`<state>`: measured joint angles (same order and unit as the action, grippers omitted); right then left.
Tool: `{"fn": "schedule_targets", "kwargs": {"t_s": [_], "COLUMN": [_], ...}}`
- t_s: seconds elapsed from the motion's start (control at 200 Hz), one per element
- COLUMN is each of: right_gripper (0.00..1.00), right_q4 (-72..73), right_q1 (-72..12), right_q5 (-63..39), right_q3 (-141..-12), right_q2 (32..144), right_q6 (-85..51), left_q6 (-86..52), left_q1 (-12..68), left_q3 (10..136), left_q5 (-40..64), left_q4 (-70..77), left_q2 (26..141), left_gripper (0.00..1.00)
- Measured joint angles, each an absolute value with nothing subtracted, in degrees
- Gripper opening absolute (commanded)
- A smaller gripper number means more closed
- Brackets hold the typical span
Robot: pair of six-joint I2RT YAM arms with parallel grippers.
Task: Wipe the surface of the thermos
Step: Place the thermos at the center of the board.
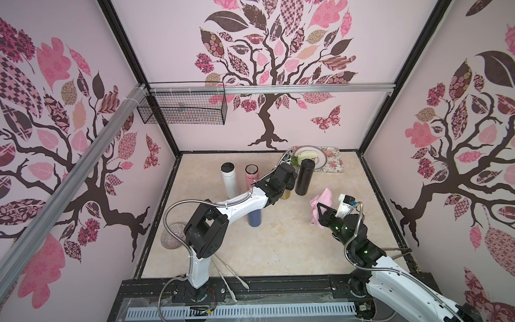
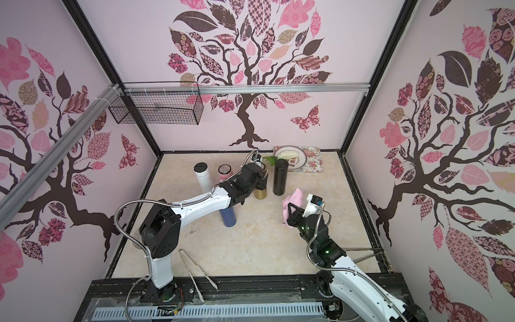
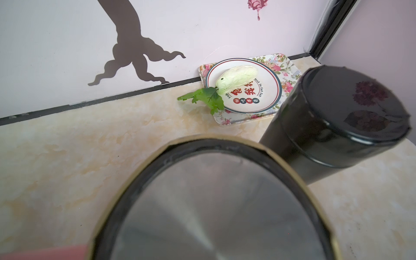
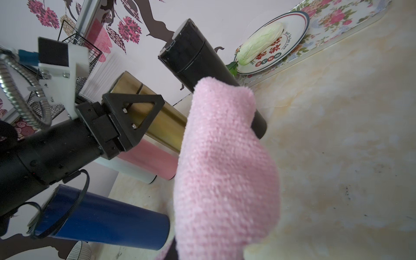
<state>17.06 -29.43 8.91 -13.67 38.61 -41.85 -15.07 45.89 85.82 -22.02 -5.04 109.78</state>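
A gold metal cylindrical thermos (image 2: 260, 192) is stood on the marbled surface (image 2: 250, 251). Just right of it a black cylindrical thermos (image 2: 280, 177) is set. To its left are a pink metal thermos (image 2: 224, 172) and, farther left, a white cylindrical thermos (image 2: 202, 178). A blue cylindrical thermos (image 2: 228, 220) is placed before it, leftward. A fluffy pink cloth (image 2: 292, 205) is found to its right front. Behind it, rightward, a round ceramic plate (image 2: 298, 161) is carried on a floral rectangular tray (image 2: 315, 163).

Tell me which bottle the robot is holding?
The gold thermos, clamped in the left gripper; white thermos, pink thermos, blue thermos and black thermos stand ungripped.
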Motion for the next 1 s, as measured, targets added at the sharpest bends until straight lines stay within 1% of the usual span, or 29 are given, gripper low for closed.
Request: {"fn": "schedule_targets", "kwargs": {"t_s": [0.37,0.405,0.43,0.46,0.485,0.53,0.58,0.625,0.66,0.695,0.995], "right_gripper": [0.00,0.00,0.00,0.00,0.00,0.00,0.00,0.00,0.00,0.00,0.00], "right_q4": [18.1,18.2,18.3,18.3,18.3,18.4,18.5,18.6,18.7,18.7,18.0], "right_q1": [-29.4,-29.4,-29.4,-29.4,-29.4,-29.4,-29.4,-29.4,-29.4,-29.4,-29.4], "right_q5": [7.8,7.7,7.7,7.7,7.6,7.6,7.5,7.4,7.2,7.1,5.0], "right_q3": [-12.5,-12.5,-12.5,-12.5,-12.5,-12.5,-12.4,-12.4,-12.4,-12.4,-12.3], "right_q2": [40.8,41.0,41.0,41.1,41.1,41.1,41.1,41.1,41.1,41.0,39.2], "right_q6": [-42.2,-42.2,-42.2,-42.2,-42.3,-42.4,-42.4,-42.5,-42.5,-42.5,-43.7], "left_q6": [-15.9,-16.1,-16.1,-16.3,-16.3,-16.4,-16.5,-16.5,-16.8,-16.8,-16.2], "left_q1": [45.9,45.9,45.9,45.9,45.9,46.0,46.0,46.0,46.0,46.0,46.3], "left_q3": [85.8,85.8,85.8,85.8,85.8,85.8,85.7,85.7,85.6,85.6,84.9], "left_q5": [-22.0,-22.0,-21.9,-22.0,-22.0,-22.1,-22.2,-22.3,-22.4,-22.6,-22.9], "left_q4": [-3.1,-3.0,-3.0,-3.1,-2.9,-2.6,-2.5,-2.4,-2.2,-1.9,-3.0], "left_q2": [111.9,112.2,112.4,112.8,113.0,113.1,113.1,113.1,113.1,113.0,108.3], "left_gripper": [0.00,0.08,0.17,0.24,0.33,0.52,0.65,0.81,0.90,0.97,0.98]}}
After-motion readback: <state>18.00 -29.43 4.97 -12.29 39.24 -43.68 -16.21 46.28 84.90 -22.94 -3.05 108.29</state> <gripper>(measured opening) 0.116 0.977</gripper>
